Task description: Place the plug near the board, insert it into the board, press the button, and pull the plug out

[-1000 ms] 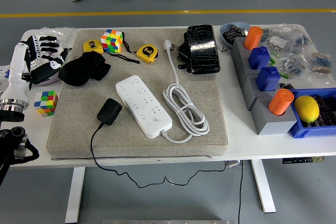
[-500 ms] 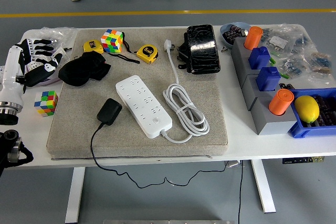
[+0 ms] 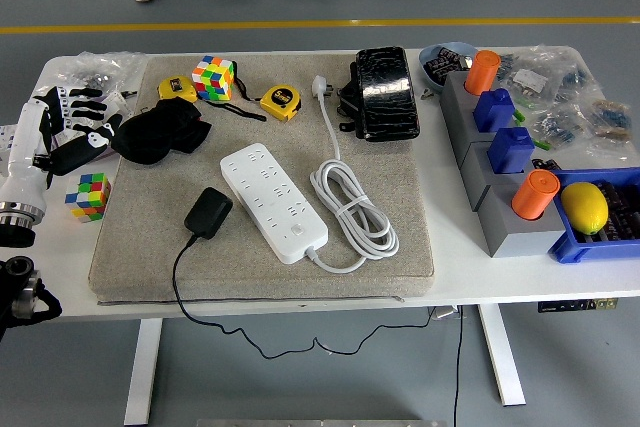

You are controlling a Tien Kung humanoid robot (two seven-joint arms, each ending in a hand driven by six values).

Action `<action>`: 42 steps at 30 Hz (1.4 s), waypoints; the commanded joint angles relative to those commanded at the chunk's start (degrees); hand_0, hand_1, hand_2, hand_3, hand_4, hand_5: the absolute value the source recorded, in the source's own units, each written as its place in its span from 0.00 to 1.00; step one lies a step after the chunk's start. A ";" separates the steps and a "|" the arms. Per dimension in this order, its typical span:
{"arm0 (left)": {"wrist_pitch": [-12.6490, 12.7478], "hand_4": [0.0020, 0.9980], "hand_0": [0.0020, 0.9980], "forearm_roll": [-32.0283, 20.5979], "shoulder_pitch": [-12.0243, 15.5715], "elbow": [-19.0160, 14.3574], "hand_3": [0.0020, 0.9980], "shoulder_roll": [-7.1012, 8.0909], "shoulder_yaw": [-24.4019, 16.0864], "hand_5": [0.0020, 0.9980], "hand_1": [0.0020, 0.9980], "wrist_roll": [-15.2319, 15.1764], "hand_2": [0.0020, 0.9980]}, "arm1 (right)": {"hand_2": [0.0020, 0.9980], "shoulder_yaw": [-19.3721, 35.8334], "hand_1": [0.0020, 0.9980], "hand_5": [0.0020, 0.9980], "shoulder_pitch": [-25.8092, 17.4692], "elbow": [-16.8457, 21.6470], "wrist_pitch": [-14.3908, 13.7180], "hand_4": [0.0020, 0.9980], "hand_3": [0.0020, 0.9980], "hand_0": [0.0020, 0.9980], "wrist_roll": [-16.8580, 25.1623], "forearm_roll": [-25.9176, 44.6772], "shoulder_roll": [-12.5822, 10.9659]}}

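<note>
Since a second ago the left hand has barely moved, its white-and-black fingers spread and holding nothing, above the small colour cube. Nothing else on the white table has shifted. Bare mat lies open in front of the white power board, right down to the mat's near edge, and to the right of the board's coiled white cord. The black plug lies flat on the mat just beside the board's left side, not inserted, its thin black cable running off the near edge and hanging below the table. At the mat's far edge sit a black pouch, a black case, two yellow tape measures and a larger colour cube. Grey blocks with orange and blue pieces crowd the right side.
</note>
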 joint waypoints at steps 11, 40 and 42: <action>-0.88 0.80 0.31 0.98 0.56 -0.93 0.55 0.25 -0.25 0.14 0.49 1.34 0.52 | 0.53 -2.46 0.54 0.35 0.64 -0.72 0.12 0.82 0.51 0.49 -0.16 2.90 1.15; -2.06 0.80 0.30 1.89 1.30 -2.69 0.55 0.26 -1.65 0.15 0.49 3.05 0.52 | 0.53 -5.20 0.55 0.36 0.43 -1.07 0.51 0.83 0.51 0.49 -0.50 5.40 0.85; -2.12 0.80 0.30 1.98 1.46 -2.76 0.55 0.21 -1.98 0.15 0.49 3.14 0.52 | 0.53 -5.24 0.55 0.36 0.34 -1.02 0.51 0.83 0.51 0.49 -0.52 5.40 0.65</action>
